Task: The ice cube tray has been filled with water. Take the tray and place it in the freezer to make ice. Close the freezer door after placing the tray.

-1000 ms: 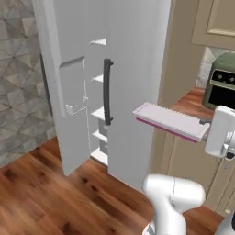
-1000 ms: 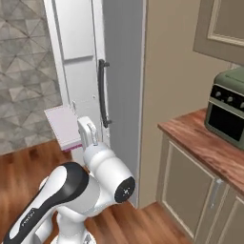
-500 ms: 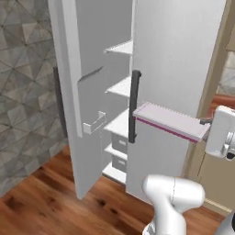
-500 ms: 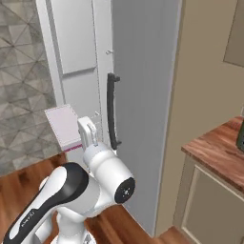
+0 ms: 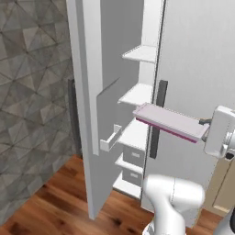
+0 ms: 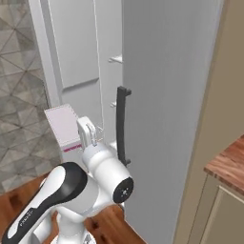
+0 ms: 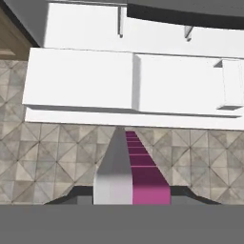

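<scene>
Ice cube tray (image 5: 170,122) is clamped at one short end by the gripper (image 5: 205,125), jaws closed on it, carried in the air roughly level. It juts from the hand toward the open freezer (image 5: 137,96); its long axis runs from the hand out to the free end, which reaches past the dark bar handle (image 5: 156,119) of the closed right fridge door (image 5: 202,69) and shows in front of the freezer opening.

Key relation: the freezer cavity lies ahead of the tray's free end. In the left base view the tray is near the height of a white shelf (image 5: 137,95), slightly below it. Judgement: the tray still has to clear the right door's edge and go in lengthwise, end first; its length makes clipping that door edge or handle the main risk, and any tilt would spill water.

Freezer door (image 5: 89,101) stands swung wide open at left, a white door bin (image 5: 111,137) on its inner face. Placement is not yet done, and the door is not yet closed.

Materials and shapes:
- Tray: flat, long rectangle, pale lavender-white top, magenta lower edge; in the hand view (image 7: 131,169) it recedes narrowly from the fingers.
- Freezer interior: smooth white shelves, grey drawers (image 5: 133,158) below.
- Doors: plain matte silver-grey panels.
- Floor (image 5: 55,202): glossy wood planks.
- Wall (image 5: 32,92): grey geometric tile.
</scene>
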### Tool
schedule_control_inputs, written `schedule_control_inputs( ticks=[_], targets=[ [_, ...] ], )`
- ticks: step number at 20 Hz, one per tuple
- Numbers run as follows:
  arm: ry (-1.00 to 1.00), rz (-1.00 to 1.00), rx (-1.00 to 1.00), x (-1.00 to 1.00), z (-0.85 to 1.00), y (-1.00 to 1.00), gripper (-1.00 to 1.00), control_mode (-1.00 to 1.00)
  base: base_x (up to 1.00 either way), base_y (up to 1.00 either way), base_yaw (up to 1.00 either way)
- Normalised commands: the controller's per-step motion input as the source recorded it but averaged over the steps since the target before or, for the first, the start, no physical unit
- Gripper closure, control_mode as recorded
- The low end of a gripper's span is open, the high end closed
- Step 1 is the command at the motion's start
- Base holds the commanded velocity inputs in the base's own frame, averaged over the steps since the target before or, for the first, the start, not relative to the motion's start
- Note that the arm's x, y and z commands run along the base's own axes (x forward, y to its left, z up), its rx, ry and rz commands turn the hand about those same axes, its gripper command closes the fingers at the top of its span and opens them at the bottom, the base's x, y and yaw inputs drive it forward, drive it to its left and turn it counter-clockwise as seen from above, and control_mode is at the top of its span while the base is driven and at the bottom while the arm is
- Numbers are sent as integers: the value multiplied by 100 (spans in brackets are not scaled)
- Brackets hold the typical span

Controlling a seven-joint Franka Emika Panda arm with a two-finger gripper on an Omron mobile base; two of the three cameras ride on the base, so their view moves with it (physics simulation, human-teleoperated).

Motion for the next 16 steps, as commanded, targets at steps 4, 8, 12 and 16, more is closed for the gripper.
schedule_control_inputs(
  ticks=[4,8,12,16],
  targets=[
    [0,0,0,0,0,0,100,100,55,2,-22],
    [0,0,0,0,0,0,100,100,50,0,-23],
    [0,0,0,0,0,0,100,100,63,17,-27],
    [0,0,0,0,0,0,100,100,56,25,-28]
  ],
)
